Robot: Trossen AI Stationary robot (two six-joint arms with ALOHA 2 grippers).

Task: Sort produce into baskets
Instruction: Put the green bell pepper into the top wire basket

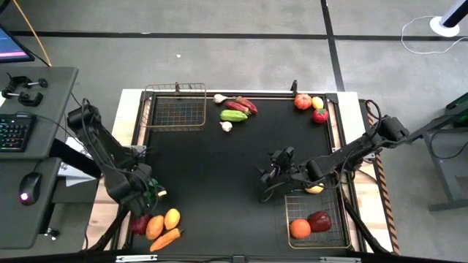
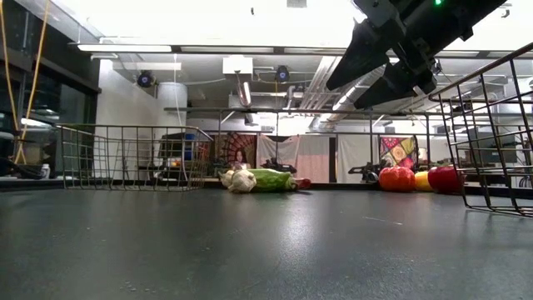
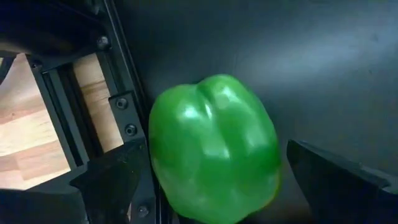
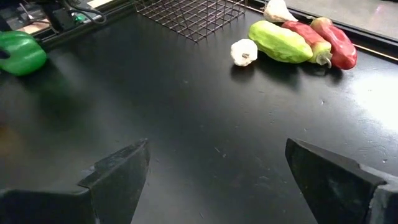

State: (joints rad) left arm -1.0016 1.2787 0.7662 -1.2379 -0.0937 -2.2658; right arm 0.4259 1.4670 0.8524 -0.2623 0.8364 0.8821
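Now we straddle the green pepper (image 3: 214, 149) with our left hand (image 3: 211, 186) wide open, nothing gripped; closing comes next, we judge.

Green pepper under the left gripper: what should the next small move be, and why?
Probably lower the left gripper a little and close it on the green pepper. The left wrist view shows the pepper lying on the black mat between the open fingers, not yet gripped. The right gripper hangs open over bare mat, so nothing seems to obstruct it.
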